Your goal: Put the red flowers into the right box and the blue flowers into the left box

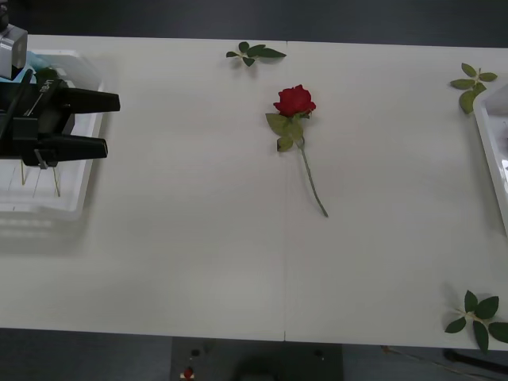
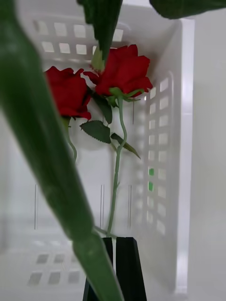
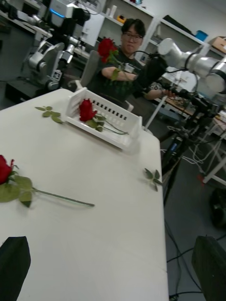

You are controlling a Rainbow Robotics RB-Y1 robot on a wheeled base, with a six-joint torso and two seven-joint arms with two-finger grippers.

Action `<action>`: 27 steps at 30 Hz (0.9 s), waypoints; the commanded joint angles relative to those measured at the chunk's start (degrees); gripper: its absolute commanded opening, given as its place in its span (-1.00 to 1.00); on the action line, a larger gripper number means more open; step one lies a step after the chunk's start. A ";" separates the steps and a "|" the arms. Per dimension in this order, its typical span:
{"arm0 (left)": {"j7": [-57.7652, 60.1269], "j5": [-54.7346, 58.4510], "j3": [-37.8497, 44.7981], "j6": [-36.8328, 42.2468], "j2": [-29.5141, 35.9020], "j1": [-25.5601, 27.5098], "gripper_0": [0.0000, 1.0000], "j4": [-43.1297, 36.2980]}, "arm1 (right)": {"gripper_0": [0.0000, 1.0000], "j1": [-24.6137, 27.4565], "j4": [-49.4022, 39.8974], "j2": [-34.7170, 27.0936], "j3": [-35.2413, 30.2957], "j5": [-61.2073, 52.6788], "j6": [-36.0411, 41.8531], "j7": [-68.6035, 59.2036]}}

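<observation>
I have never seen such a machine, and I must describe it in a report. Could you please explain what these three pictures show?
This is a two-armed robot sorting artificial flowers on a white table. The wide picture looks down from above its arms. Its left tool, black and open, hangs over the left box, a white basket. One red rose and three loose leaf sprigs lie on the table. The other two pictures come from cameras on the wrists. The right wrist camera shows the right tool shut on the stem of a held rose above the right box, a white slotted basket where two other roses lie. The left wrist camera looks across the table toward that box.
</observation>
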 commanded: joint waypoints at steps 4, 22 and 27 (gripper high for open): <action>-0.97 5.56 -4.63 6.71 -0.85 -1.36 1.00 -1.70 | -1.00 1.93 -0.75 5.52 -0.29 6.41 -8.52 -2.53; -0.97 9.25 -10.78 11.02 -3.67 -3.30 1.00 -3.54 | -0.86 6.24 -0.84 11.58 -0.29 11.77 -21.27 -7.19; -0.97 9.25 -10.95 11.55 -3.67 -3.30 1.00 -3.80 | 0.38 6.33 -0.75 11.58 -0.29 11.77 -21.80 -7.19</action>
